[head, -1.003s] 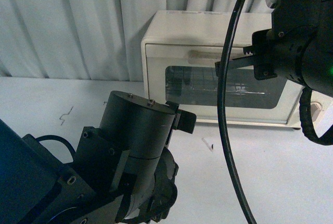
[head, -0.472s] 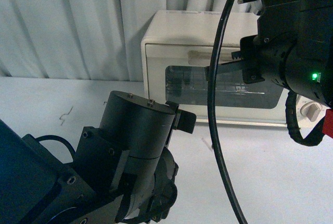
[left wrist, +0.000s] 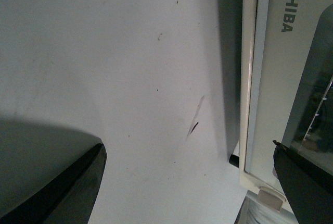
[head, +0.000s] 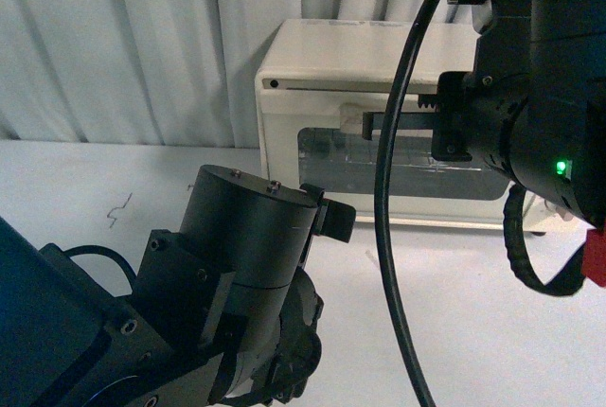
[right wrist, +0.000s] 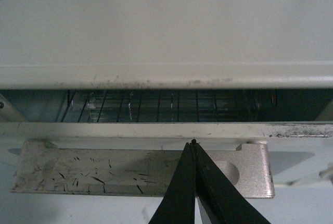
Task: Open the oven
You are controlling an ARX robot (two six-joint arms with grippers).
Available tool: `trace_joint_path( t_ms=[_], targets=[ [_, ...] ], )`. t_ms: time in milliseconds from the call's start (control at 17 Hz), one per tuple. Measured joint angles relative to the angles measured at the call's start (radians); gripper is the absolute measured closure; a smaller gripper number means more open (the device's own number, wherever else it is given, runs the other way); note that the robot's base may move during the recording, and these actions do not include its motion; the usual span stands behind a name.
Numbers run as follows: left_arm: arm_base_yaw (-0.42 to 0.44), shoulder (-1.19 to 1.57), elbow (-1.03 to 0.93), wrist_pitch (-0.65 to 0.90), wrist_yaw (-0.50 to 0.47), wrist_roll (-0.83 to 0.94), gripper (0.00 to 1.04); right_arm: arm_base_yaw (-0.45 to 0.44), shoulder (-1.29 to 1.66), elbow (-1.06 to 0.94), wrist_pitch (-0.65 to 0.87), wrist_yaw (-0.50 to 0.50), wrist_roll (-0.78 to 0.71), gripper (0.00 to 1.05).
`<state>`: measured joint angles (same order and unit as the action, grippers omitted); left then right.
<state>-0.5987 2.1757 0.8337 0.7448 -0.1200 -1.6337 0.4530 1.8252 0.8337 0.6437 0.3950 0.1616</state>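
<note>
The cream-white oven (head: pixel 327 52) stands at the back right against the curtain. Its dark glass door (head: pixel 331 151) is tilted slightly outward, with a narrow gap along its top. My right gripper (head: pixel 371 124) is shut, and its tips rest over the flat bar handle (right wrist: pixel 104 169). In the right wrist view the shut gripper (right wrist: pixel 193 146) lies across the handle, and the wire rack (right wrist: pixel 156 107) shows through the gap. My left gripper (left wrist: pixel 190 182) is open and empty above the table, beside the oven's lower front corner (left wrist: pixel 260 78). The knobs are hidden behind my right arm.
A white table (head: pixel 85 180) carries the oven. A pleated white curtain (head: pixel 114 38) hangs behind. My left arm's bulk (head: pixel 237 274) fills the front left. A black cable (head: pixel 383 237) hangs from the right arm. A small dark scratch (left wrist: pixel 193 126) marks the table.
The oven door has gone from shut to slightly ajar at its top. My right gripper has moved left and toward me with the handle. The left arm has not moved.
</note>
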Motion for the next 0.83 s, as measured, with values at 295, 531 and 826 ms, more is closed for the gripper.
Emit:
trace_joint_path(
  t_ms=[295, 531, 826],
  targets=[
    [0.0, 0.0, 0.0, 0.0, 0.0, 0.0, 0.07, 0.064, -0.131, -0.13, -0.121, 0.061, 0.191, 1.03],
    [0.0, 0.0, 0.0, 0.001, 0.0, 0.001, 0.07, 0.02, -0.387, -0.263, -0.195, 0.163, 0.192, 1.03],
    [0.0, 0.0, 0.0, 0.0, 0.0, 0.001, 0.07, -0.248, -0.767, -0.512, -0.52, 0.13, 0.349, 0.91]
  ],
)
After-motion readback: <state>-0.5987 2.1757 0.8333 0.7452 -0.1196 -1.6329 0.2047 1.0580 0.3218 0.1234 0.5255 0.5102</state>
